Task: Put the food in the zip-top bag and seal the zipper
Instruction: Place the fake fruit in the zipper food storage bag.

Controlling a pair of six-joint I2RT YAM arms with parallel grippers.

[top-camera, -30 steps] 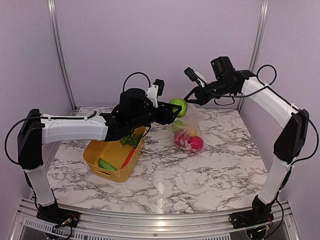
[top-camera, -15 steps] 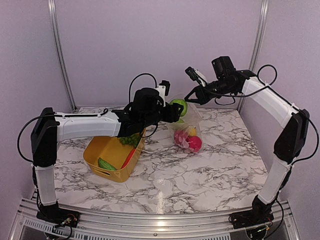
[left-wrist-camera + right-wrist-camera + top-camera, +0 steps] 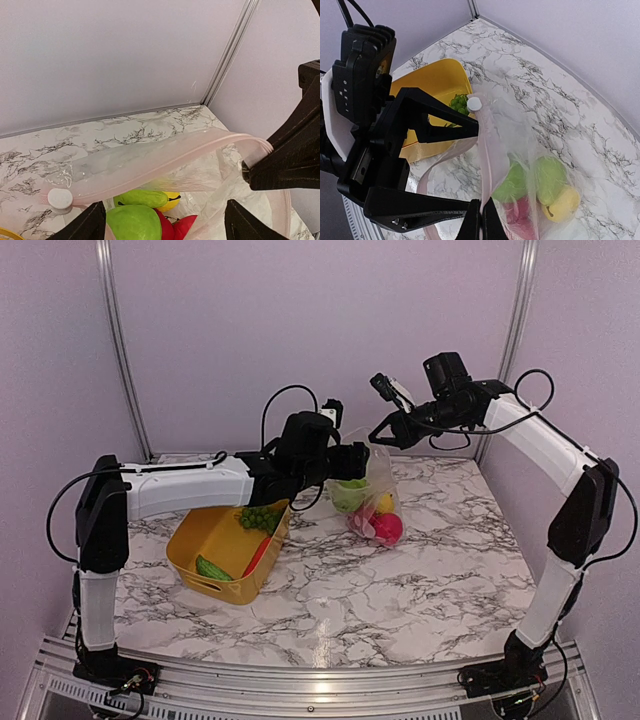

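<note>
The clear zip-top bag (image 3: 378, 490) hangs upright at the back of the table, held up by my right gripper (image 3: 378, 435), which is shut on its pale pink zipper (image 3: 487, 145). My left gripper (image 3: 358, 462) is open and empty at the bag's mouth. In the left wrist view its fingers (image 3: 92, 225) flank the opening, and the zipper (image 3: 165, 157) runs across above them. Inside lie green food (image 3: 132, 222), a yellow piece (image 3: 384, 503) and a red piece (image 3: 388, 528). Green grapes (image 3: 262, 517) rest in the yellow bin (image 3: 190, 540).
The yellow bin stands left of the bag, under my left arm, and also holds a green vegetable (image 3: 212, 567) and a red piece (image 3: 257, 555). The white slider (image 3: 61, 198) sits at the zipper's left end. The back wall is close behind the bag.
My left arm reached further right over the bag's mouth. The green fruit it carried has left the gripper and now lies inside the bag. The right arm has not moved.
</note>
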